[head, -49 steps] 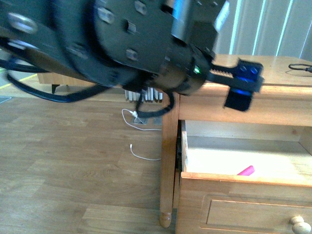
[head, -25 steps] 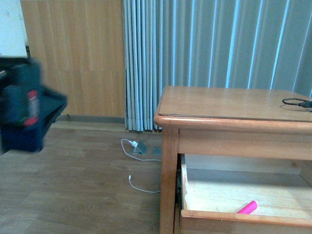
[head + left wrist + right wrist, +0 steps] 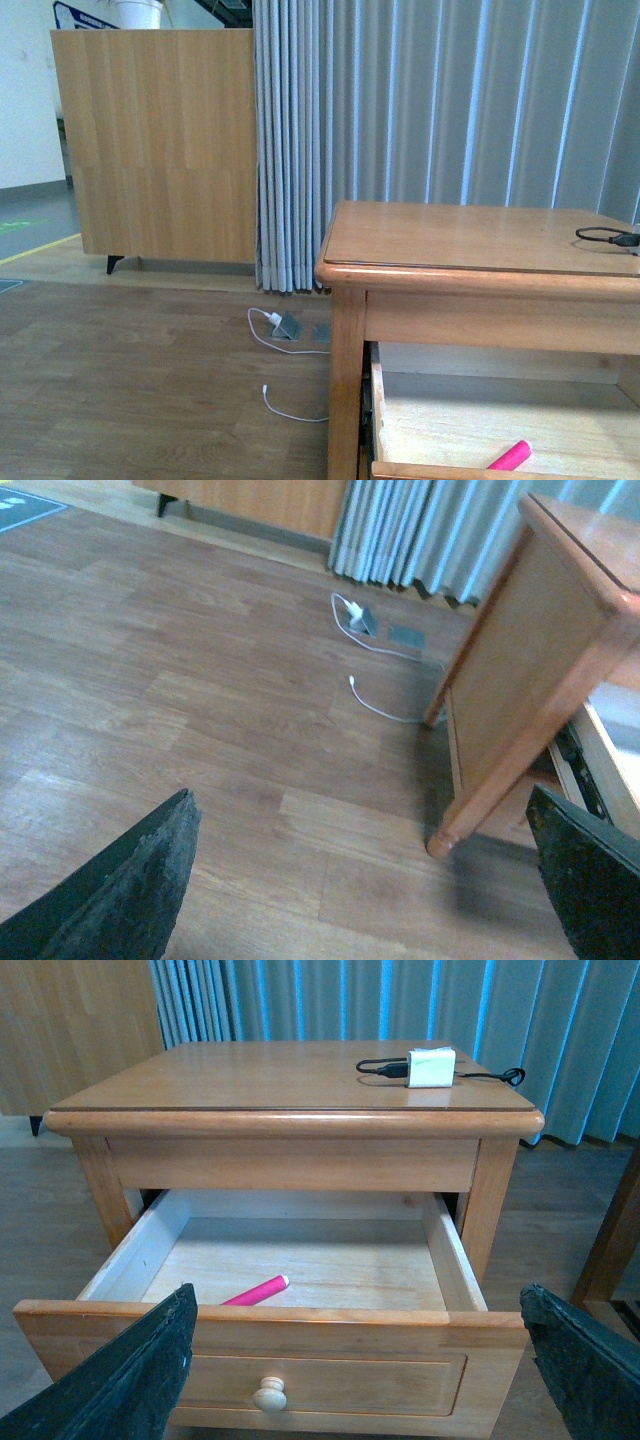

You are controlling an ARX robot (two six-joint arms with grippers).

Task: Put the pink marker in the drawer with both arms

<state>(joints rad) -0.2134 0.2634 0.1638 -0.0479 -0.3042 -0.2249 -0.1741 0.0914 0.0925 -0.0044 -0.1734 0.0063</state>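
Note:
The pink marker (image 3: 256, 1291) lies on the floor of the drawer (image 3: 300, 1360), which stands pulled out from the wooden cabinet (image 3: 290, 1085); the drawer's pale round knob (image 3: 268, 1395) faces my right wrist camera. In the front view the pink marker (image 3: 509, 455) shows behind the drawer's front rim (image 3: 470, 470). My right gripper (image 3: 365, 1370) hangs open in front of the drawer, touching nothing. My left gripper (image 3: 365, 880) is open over bare floor, beside the cabinet's leg (image 3: 470, 810). Neither arm shows in the front view.
A white charger block (image 3: 431, 1066) with a black cable lies on the cabinet top. A white cable (image 3: 285, 405) and a floor socket (image 3: 288, 327) sit on the wooden floor to the cabinet's left. Grey curtains (image 3: 440, 110) hang behind. A wooden sideboard (image 3: 155, 145) stands at the back left.
The black arm that filled the front view has swung out to the left and left the picture. The marker stays in the open drawer.

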